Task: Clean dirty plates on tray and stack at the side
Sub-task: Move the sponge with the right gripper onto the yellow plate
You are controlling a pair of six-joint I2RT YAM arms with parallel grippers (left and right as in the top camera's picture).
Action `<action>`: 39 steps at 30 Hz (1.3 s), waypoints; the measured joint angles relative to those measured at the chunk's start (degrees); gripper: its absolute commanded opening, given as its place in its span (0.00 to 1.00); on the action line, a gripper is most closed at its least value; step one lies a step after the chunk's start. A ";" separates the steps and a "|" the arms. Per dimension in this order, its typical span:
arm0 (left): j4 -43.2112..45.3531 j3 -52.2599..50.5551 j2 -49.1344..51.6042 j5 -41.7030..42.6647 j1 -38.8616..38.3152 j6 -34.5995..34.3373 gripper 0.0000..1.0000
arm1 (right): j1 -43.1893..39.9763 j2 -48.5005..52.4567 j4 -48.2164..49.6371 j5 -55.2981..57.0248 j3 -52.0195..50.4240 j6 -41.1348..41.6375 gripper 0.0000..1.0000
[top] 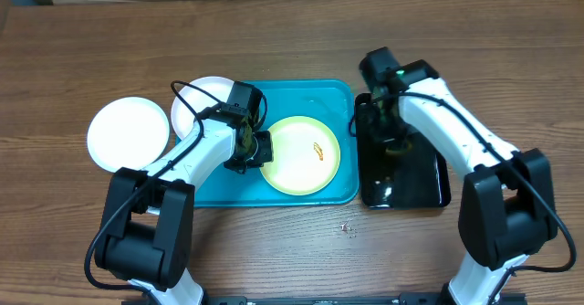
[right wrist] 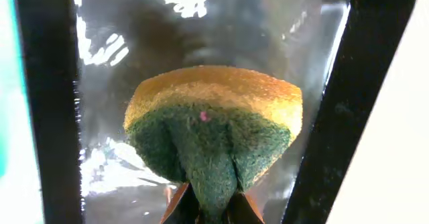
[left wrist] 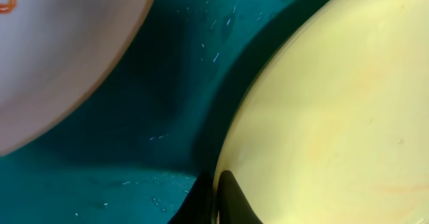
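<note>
Bright, even light from above leaves the overhead view sharp, with only soft shadows on the brown wood-grain desk [top: 292,250]. White glare streaks the glossy black narrow tray [right wrist: 268,36]. Close up, the pale yellow-green round plate [left wrist: 335,117] blurs, shadowing the turquoise plastic tray [left wrist: 134,137]; the yellow-and-green scouring sponge [right wrist: 214,117] looks crisp.

My left arm [top: 196,154] reaches in from the near edge, and my left tool [left wrist: 216,200] is pinched onto a plate [left wrist: 335,117] rim. My right arm [top: 456,122] stretches toward the far edge, right tool [right wrist: 209,209] clamped around a sponge [right wrist: 214,110].
</note>
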 measured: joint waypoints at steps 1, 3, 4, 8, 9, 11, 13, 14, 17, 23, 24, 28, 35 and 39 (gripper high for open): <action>-0.09 0.00 0.00 0.00 0.04 -0.13 0.04 | 0.39 0.00 0.13 0.28 0.00 0.02 0.04; -0.11 0.00 -0.02 0.02 0.04 -0.31 0.04 | 0.85 0.00 0.13 0.83 0.00 0.04 0.04; -0.11 0.00 -0.02 0.00 0.04 -0.33 0.05 | 0.90 0.00 0.17 0.90 0.00 0.02 0.04; -0.09 0.00 0.00 0.00 0.04 -0.33 0.05 | 0.92 0.00 -0.42 0.24 0.20 0.04 0.04; -0.07 0.00 -0.02 0.00 0.04 -0.33 0.05 | 0.96 0.00 -1.40 -0.46 0.81 0.07 0.04; -0.04 0.00 0.00 0.00 0.04 -0.33 0.05 | 1.09 0.00 -2.78 -0.85 2.21 0.09 0.04; -0.04 0.00 -0.02 0.00 0.04 -0.33 0.06 | 1.53 0.00 -4.07 -0.35 3.78 0.63 0.04; -0.04 0.00 0.00 0.00 0.04 -0.35 0.06 | 1.95 -0.04 -4.55 0.57 4.48 1.42 0.04; -0.04 0.00 0.00 0.00 0.04 -0.35 0.07 | 2.97 -0.17 -5.03 4.61 4.87 4.33 0.04; -0.07 0.00 0.00 -0.02 0.04 -0.35 0.08 | 3.48 -0.22 -5.18 7.54 4.87 8.48 0.04; -0.04 0.00 0.00 0.00 0.04 -0.33 0.08 | 3.50 -0.22 -5.22 7.45 4.87 8.52 0.04; -0.09 0.00 0.00 -0.02 0.04 -0.35 0.08 | 3.50 -0.22 -4.13 3.52 4.87 8.68 0.04; -0.13 0.00 0.00 -0.07 0.04 -0.33 0.08 | 8.83 -0.22 3.69 -8.11 4.90 9.09 0.04; -0.17 0.00 0.00 -0.09 0.04 -0.35 0.09 | 16.24 -0.22 6.62 -6.43 4.90 9.18 0.04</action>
